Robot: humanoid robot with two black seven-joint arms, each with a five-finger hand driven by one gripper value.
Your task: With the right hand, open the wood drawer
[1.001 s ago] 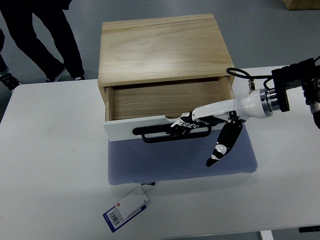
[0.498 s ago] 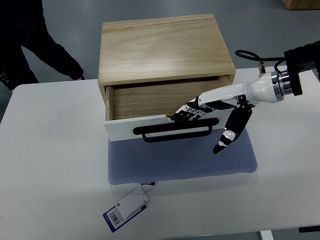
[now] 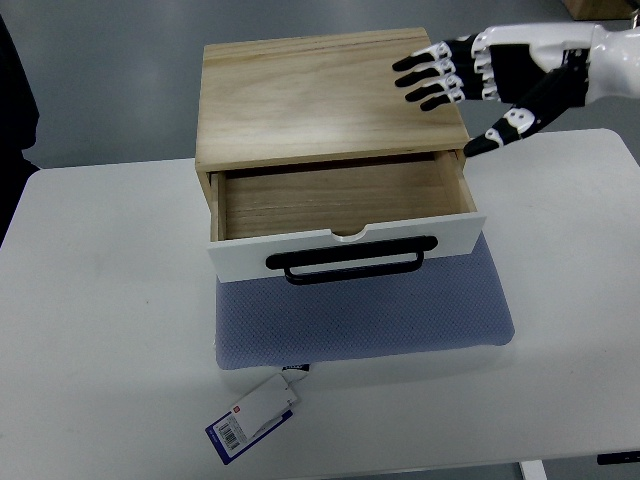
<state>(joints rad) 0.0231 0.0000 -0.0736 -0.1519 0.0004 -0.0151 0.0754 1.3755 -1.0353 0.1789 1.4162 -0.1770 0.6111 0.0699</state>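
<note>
Pale wood cabinet: a light, square-topped wooden box stood on the white table, near the table's far edge
Drawer: the wood drawer with a white front panel was pulled well out of the cabinet, its bare wooden floor showing and nothing visible inside
Handle: a long black bar handle ran along the white front, with nothing touching it
Right hand: the white-and-black robot right hand hovered over the cabinet's far right corner, well apart from the handle, fingers spread and straight toward the left, thumb angled down, holding nothing
Mat: a blue-grey fabric mat lay under the drawer front and toward the near edge
Tag: a white-and-blue paper label lay just beyond the mat's near left corner
</note>
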